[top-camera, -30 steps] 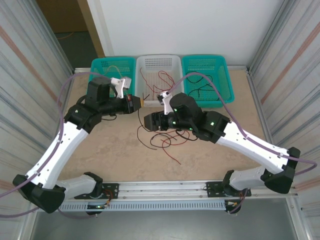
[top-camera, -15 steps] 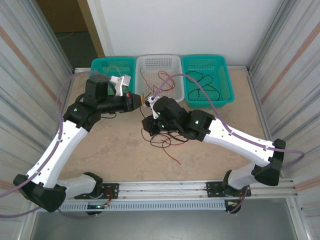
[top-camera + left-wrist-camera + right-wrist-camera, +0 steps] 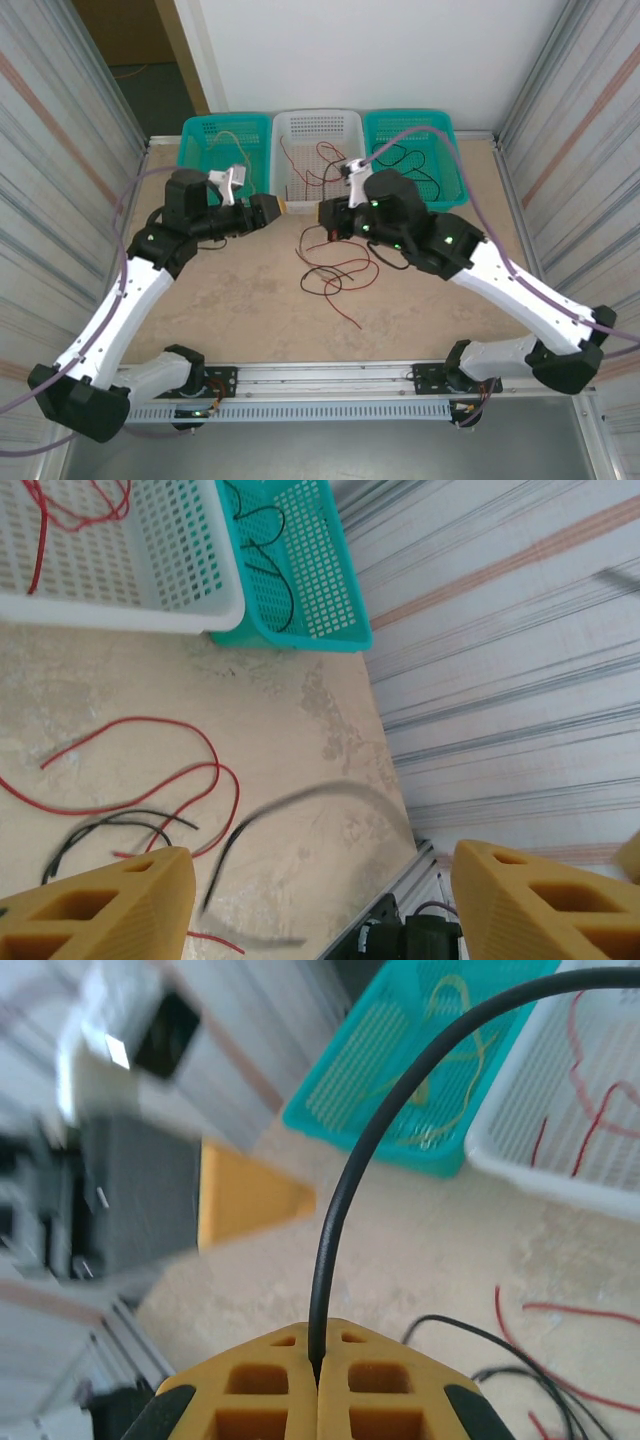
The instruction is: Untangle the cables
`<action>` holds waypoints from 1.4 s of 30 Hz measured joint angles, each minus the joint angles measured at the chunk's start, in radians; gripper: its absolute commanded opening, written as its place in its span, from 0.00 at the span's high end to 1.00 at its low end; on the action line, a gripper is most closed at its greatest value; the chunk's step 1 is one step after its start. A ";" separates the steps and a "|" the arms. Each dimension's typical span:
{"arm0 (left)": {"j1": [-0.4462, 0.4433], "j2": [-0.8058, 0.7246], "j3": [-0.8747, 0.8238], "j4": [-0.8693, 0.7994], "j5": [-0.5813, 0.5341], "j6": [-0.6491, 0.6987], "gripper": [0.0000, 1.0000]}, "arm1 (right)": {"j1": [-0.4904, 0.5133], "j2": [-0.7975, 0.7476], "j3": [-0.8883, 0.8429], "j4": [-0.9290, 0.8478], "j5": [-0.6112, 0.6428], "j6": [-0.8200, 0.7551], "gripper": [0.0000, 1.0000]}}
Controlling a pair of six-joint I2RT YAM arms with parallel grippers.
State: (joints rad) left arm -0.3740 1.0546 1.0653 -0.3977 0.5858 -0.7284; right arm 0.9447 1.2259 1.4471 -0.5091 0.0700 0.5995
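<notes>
In the right wrist view my right gripper is shut on a black cable that rises from the pinched fingertips and arcs away to the upper right. From above, the right gripper hovers in front of the white basket, facing my left gripper. The left gripper is open, its yellow fingers wide apart with nothing between them. A blurred black strand hangs beyond it. Loose red cables and black cables lie tangled on the table below both grippers.
Three baskets stand along the back edge: a left teal basket with a yellowish wire, a white basket with red wires, and a right teal basket with black wires. Corrugated walls close in both sides. A metal rail runs along the front.
The left gripper has opened and let go of the black cable. The right gripper came in beside it, shut on that cable, then pulled back to the right and up.
</notes>
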 measured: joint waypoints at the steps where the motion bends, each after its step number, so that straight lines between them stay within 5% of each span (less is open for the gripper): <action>1: 0.000 -0.012 -0.032 0.023 0.002 -0.013 0.30 | -0.014 -0.016 -0.002 0.011 -0.005 0.008 1.00; 11: -0.095 -0.028 -0.165 0.154 -0.003 -0.089 0.33 | -0.154 -0.082 -0.036 0.102 -0.093 0.106 1.00; 24: -0.163 0.087 -0.191 0.291 -0.003 -0.137 0.41 | -0.160 -0.081 -0.038 0.152 -0.147 0.159 1.00; 38: -0.188 0.193 -0.188 0.360 -0.021 -0.150 0.60 | -0.160 -0.071 -0.038 0.195 -0.190 0.204 1.00; 42: -0.207 0.224 -0.180 0.359 -0.029 -0.143 0.82 | -0.160 -0.068 -0.038 0.195 -0.199 0.205 1.00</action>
State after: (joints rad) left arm -0.5808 1.2785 0.8848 -0.0391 0.5564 -0.8715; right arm 0.7845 1.1580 1.4094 -0.3145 -0.1287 0.8047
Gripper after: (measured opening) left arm 0.257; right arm 0.058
